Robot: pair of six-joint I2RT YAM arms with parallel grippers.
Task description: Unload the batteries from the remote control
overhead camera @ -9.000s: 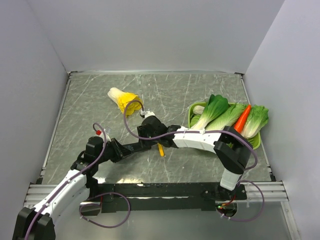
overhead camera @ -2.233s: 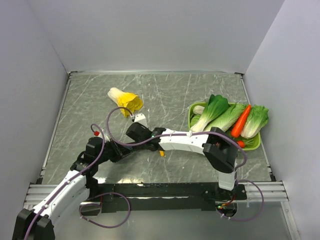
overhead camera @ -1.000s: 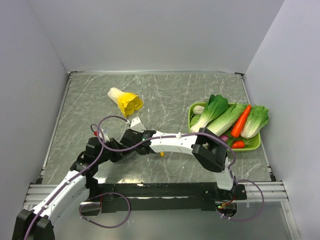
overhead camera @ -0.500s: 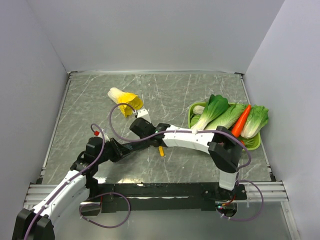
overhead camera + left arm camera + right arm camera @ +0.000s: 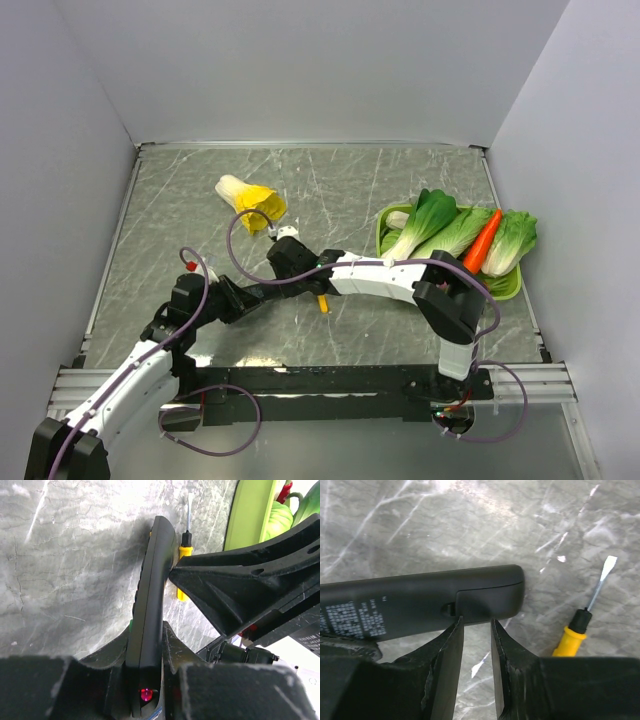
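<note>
Black remote control label: right wrist only.

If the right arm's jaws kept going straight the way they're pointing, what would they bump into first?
The black remote control, at its battery cover end. The right jaws look almost against its edge, though depth is unclear.

the remote control is black, the screwdriver handle yellow, the table grey with white veins.
</note>
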